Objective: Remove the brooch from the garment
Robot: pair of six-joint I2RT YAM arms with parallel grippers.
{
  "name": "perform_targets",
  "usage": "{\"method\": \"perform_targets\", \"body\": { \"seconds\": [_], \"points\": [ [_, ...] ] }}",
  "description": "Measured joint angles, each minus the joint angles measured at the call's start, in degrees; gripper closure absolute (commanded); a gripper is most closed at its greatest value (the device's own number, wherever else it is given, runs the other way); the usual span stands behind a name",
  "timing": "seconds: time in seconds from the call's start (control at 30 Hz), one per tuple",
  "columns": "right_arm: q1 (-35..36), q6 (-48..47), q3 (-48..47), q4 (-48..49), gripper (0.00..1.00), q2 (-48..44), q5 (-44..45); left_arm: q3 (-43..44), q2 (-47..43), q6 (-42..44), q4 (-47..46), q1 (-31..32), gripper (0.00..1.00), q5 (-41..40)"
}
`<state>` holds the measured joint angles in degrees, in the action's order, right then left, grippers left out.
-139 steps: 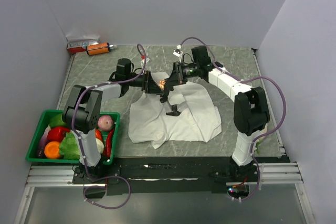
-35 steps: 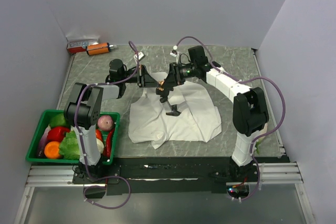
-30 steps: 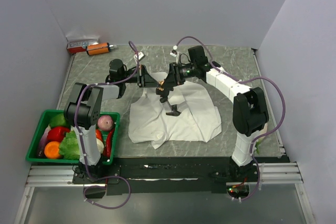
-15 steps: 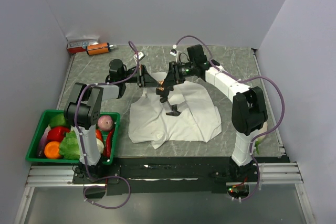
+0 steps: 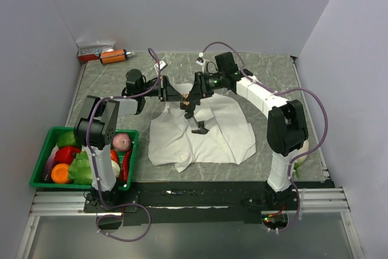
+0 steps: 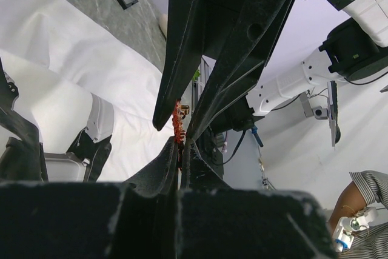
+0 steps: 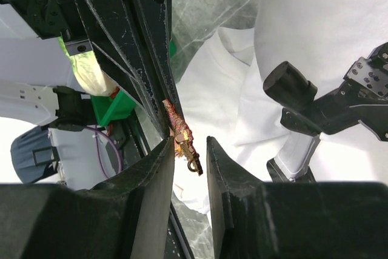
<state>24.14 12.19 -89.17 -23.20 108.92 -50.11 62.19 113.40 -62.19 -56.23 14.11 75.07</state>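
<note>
Tiny jagged orange-red brooch (image 7: 180,130) clamped by tightly closed left gripper (image 6: 180,150); right gripper (image 7: 189,150) fingers narrowly parted around it, contact unclear.

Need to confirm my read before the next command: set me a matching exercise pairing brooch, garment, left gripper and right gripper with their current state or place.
Things:
1. brooch
2. garment
3. left gripper
4. right gripper

States or places:
A. jaws open, a gap between them
B. jaws shut on the small piece
C. lying on the table
D. orange-red, where both grippers' tips meet

Pairs: 1-D, 2-C, 3-B, 4-A.
</note>
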Motion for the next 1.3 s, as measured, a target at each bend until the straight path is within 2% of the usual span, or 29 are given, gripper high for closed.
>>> {"method": "perform_targets", "body": {
  "seconds": [0.97,1.07,1.2,1.3],
  "points": [
    [-0.83,-0.76,0.0,-1.16,0.67,-0.02,1.05,-0.04,0.0,1.4,1.42,0.04,0.99,-1.2],
    [-1.38,-0.96,0.0,-1.55,0.63,-0.15,0.96,-0.04,0.0,2.45,2.86,0.07,0.99,-1.38],
    [-3.82,-1.2,0.02,-1.22,0.52,-0.33,-1.97,0.66,0.0,5.77,7.85,-0.07,0.99,-1.05],
    [-5.44,-2.97,0.02,-1.29,0.51,-1.73,-4.24,1.49,-0.02,9.05,11.98,-0.17,0.99,-0.92]
  ]
}}
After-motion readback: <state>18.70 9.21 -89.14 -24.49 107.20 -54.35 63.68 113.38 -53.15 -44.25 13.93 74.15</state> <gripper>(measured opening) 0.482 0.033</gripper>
